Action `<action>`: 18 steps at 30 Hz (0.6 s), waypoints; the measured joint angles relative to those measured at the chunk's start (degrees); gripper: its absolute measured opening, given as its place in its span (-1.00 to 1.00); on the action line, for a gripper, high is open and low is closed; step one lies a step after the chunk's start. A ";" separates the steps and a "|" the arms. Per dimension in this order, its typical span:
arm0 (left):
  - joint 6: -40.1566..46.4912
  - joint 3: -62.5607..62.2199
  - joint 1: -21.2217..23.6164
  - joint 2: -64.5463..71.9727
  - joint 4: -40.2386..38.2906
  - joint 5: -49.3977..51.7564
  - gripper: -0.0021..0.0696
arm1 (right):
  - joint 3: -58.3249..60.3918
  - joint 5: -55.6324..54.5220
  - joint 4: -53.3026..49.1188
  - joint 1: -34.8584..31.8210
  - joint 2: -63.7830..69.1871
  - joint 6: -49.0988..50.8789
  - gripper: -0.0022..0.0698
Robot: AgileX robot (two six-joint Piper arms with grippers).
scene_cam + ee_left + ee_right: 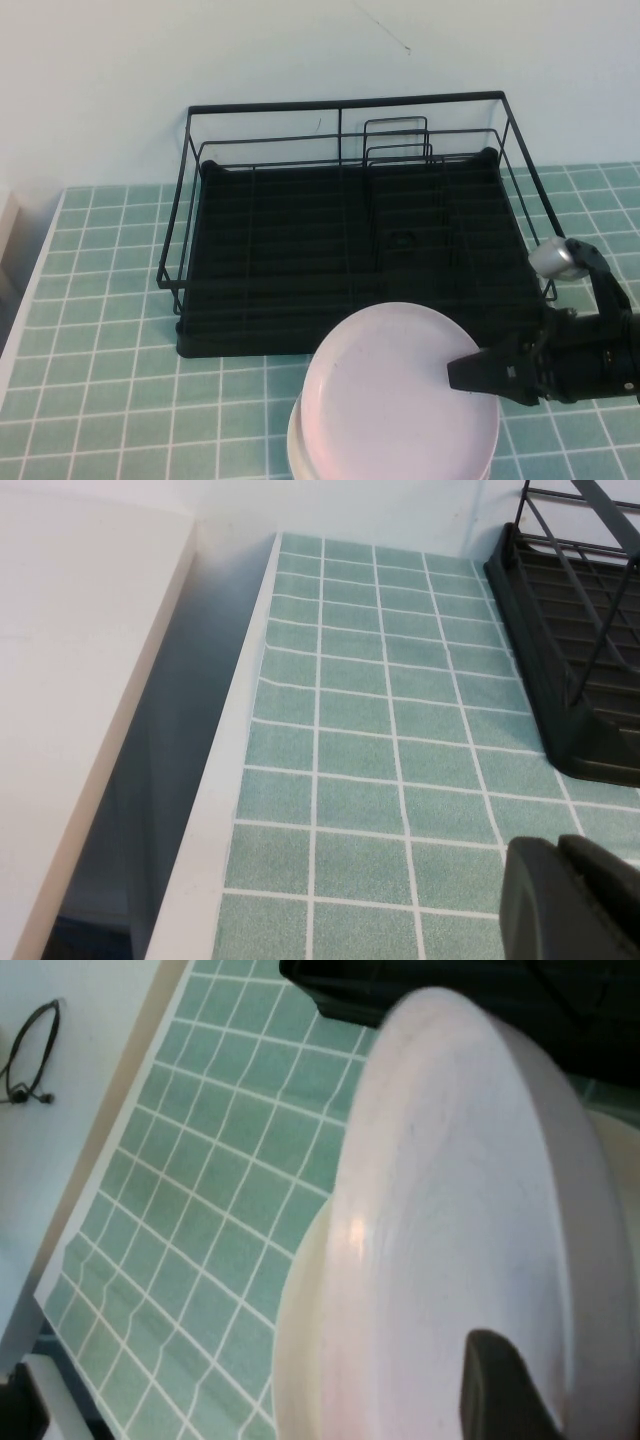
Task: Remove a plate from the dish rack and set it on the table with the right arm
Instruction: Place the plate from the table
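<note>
Pink plate [395,395] clamped at its rim by right gripper [470,372] (over whiter plate [300,445]), left gripper [570,900] parked, state unclear.

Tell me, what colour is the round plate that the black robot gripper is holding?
Pale pink, glossy and plain: the round plate in the right gripper, clearest in the high view.

Mock kitchen corner, staged rather than lived-in. Desk [110,300] surfaced in small teal-green tiles with white grout, like a countertop. Black wire dish rack [350,230] on a ribbed tray stands at the back against a plain pale wall [200,50]. Pale pink plate [400,400] over a whiter plate [296,440] near the front edge. Loose black cable [30,1050] lies beyond the desk's side, suggesting a test setup.
</note>
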 joint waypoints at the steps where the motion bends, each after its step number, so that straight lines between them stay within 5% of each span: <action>1: 0.00 0.00 0.00 0.00 0.00 0.00 -0.95 | 0.00 -0.12 0.28 0.00 0.00 -0.38 -0.28; 6: 0.00 0.00 0.00 0.00 0.00 0.00 -0.95 | 0.00 -0.12 0.74 0.00 0.13 -1.25 0.00; 18: 0.00 0.00 0.00 0.00 0.00 0.00 -0.95 | -0.11 6.26 0.52 0.00 0.26 -3.52 0.05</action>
